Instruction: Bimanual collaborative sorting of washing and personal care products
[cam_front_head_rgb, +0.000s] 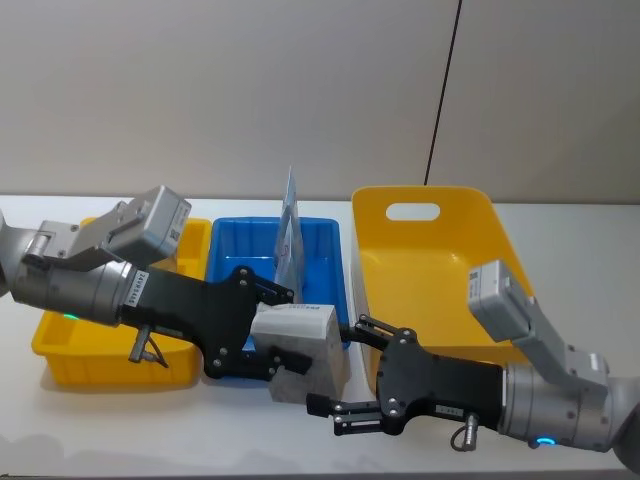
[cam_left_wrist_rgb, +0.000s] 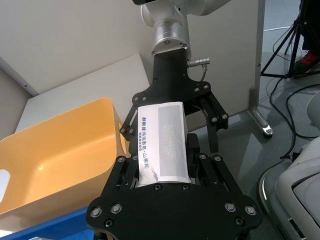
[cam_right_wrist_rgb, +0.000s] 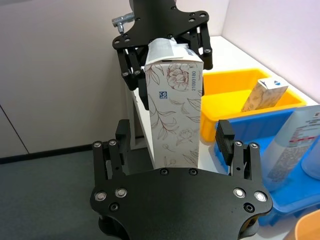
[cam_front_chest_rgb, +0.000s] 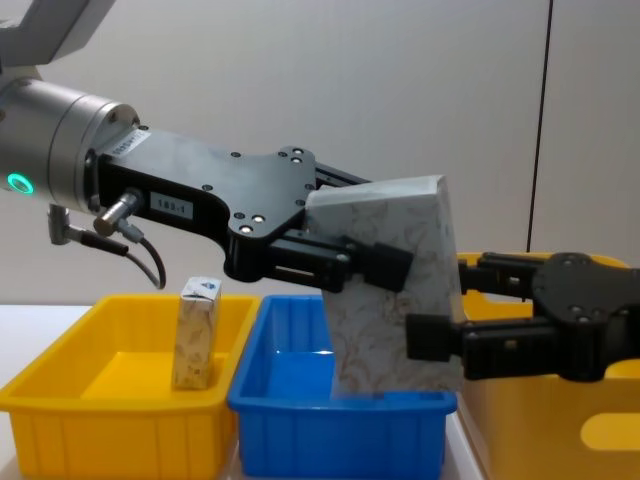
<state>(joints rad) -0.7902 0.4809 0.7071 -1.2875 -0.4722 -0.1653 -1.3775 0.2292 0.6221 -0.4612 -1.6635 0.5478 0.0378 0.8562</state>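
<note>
Head view. Left gripper (cam_front_head_rgb: 268, 332): clamped on the large flat pale marbled cardboard box (cam_front_head_rgb: 305, 335), gripping the side nearest it. Right gripper (cam_front_head_rgb: 345, 365): spread wide, one finger on either side of the box's other edge. The box is held off the white table (cam_front_head_rgb: 100, 430), at the near right corner of the blue plastic bin (cam_front_head_rgb: 315, 245). A tall pale-blue tapering tube (cam_front_head_rgb: 289, 225) stands upright in that bin. A large yellow plastic bin (cam_front_head_rgb: 425, 260) sits to the right.

Chest view. The box is near upright, its long axis leaning slightly and its broad floral face toward the camera. Its lower edge shows in front of the blue bin. A small beige speckled carton with blue-white top (cam_front_chest_rgb: 197, 335) stands in the small yellow plastic bin (cam_front_chest_rgb: 110, 430) at the left.

Left wrist view. The box's narrow printed end faces the camera, pinched between the left fingers.

Right wrist view. The box's long axis runs near upright, between the right gripper and the left gripper. A gap shows between each right finger and the box.
</note>
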